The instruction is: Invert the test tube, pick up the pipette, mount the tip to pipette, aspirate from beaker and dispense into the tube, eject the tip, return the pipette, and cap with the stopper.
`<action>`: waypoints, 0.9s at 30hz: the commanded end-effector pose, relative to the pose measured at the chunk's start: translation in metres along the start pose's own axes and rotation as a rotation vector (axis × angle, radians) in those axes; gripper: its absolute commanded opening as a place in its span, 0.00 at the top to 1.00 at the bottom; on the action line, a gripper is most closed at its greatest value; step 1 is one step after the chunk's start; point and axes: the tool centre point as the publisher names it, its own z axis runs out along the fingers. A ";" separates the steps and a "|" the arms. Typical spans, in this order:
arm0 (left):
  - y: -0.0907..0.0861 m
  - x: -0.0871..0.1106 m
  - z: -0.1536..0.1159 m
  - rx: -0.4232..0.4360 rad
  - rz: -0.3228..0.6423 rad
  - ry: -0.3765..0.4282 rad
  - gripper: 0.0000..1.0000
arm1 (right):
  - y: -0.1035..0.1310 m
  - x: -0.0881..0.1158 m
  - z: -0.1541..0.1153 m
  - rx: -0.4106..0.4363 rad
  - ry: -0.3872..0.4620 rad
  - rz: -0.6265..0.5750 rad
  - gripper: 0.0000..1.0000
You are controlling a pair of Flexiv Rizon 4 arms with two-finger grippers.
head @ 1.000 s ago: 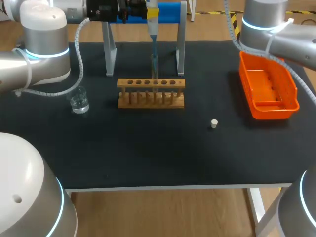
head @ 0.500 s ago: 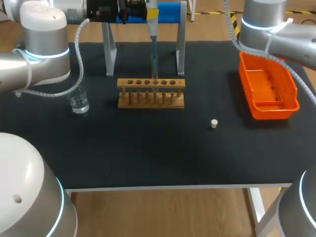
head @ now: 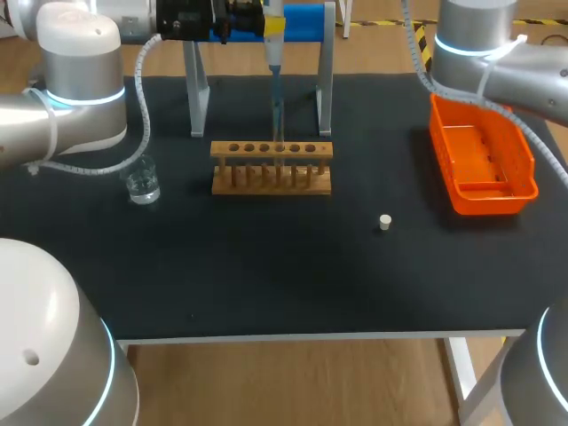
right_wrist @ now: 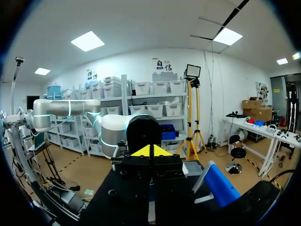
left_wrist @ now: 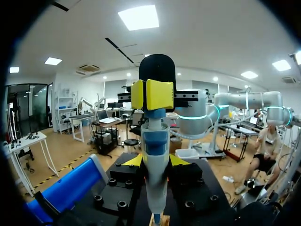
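Yellow-tipped L gripper (left_wrist: 155, 162) clamped from both sides on white-and-blue plastic pipette (left_wrist: 154, 141), barrel upright. Straight below hand: blue plastic tip (head: 277, 106) pointed down at clear glass test tube (head: 278, 133) standing in wooden rack (head: 271, 169); couldn't tell if tip was inside the mouth. Small glass beaker (head: 142, 184) lower, off to hand's side. R gripper (right_wrist: 150, 151) pinched closed, empty. Risks, prob.: tip off-centre, so liquid runs down outside of tube; tip rubbing wall on lift-out, so tube rises or rack shifts.

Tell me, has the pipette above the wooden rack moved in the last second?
No. The pipette hangs in the same spot, its tip lined up over the same hole of the wooden rack as before.
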 end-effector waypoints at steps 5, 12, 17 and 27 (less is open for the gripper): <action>-0.004 0.001 0.000 0.003 0.002 -0.003 1.00 | -0.012 -0.003 0.000 0.010 0.009 0.015 1.00; -0.004 0.001 0.000 0.003 0.002 -0.003 1.00 | -0.016 -0.002 0.000 0.017 0.009 0.027 1.00; -0.004 0.001 0.000 0.003 0.002 -0.003 1.00 | -0.017 -0.001 0.000 0.019 0.010 0.029 1.00; -0.004 0.001 0.000 0.003 0.002 -0.003 1.00 | 0.012 0.003 -0.005 0.006 0.006 -0.037 1.00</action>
